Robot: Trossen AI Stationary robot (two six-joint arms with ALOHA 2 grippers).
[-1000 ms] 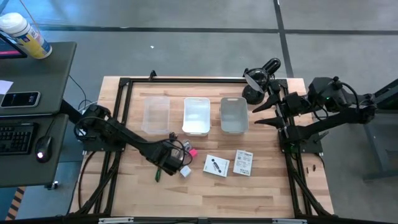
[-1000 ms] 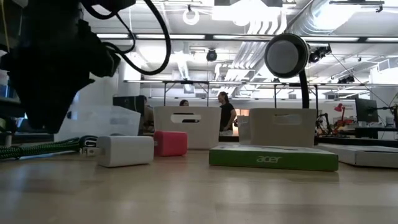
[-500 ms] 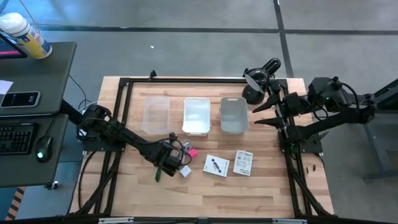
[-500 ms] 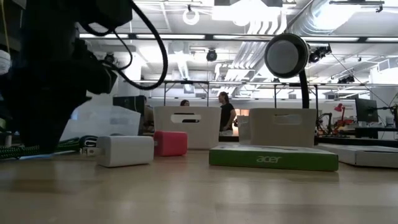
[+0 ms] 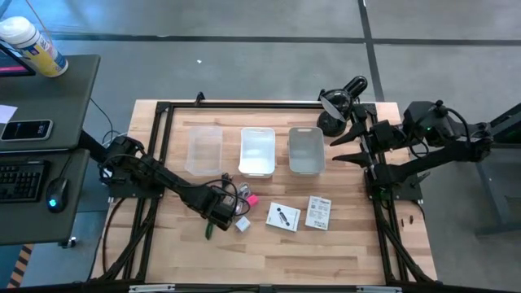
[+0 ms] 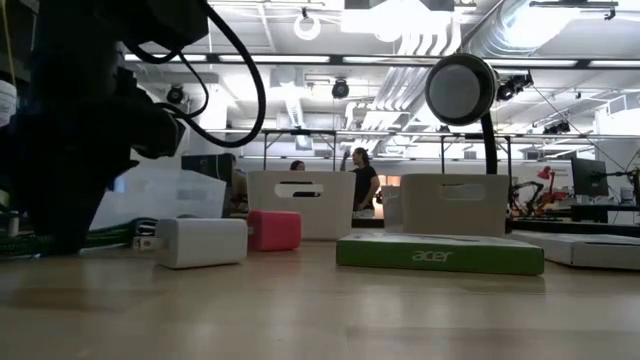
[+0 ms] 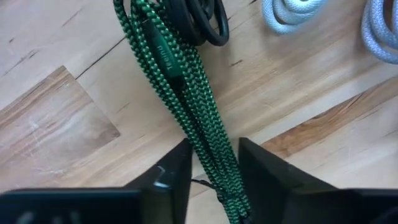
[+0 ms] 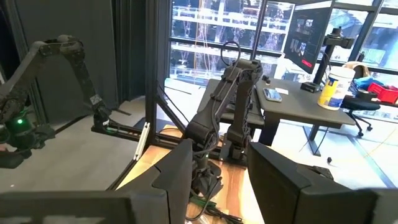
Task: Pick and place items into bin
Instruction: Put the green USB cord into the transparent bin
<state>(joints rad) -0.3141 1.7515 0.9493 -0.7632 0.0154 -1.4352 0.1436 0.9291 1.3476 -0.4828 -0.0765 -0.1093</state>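
Narrowing since a second ago, the left pincer (image 7: 212, 163) is now closing its dark fingers (image 7: 175, 171) around the green-and-black braided cable bundle (image 7: 180, 93), which is lying on the pale wooden table (image 5: 342, 248) near its left front area. Just beside it, the small white cube (image 6: 200, 242) and the tiny pink piece (image 6: 274, 229) are sitting on the wood, with two white printed boxes (image 5: 284, 216) lying further right. Beyond them, three bins are standing in a row, clear (image 5: 203, 150), white (image 5: 257, 151) and grey (image 5: 306, 150), while the right pincer (image 5: 346, 150) is hanging partly open and empty near the table's far right corner.
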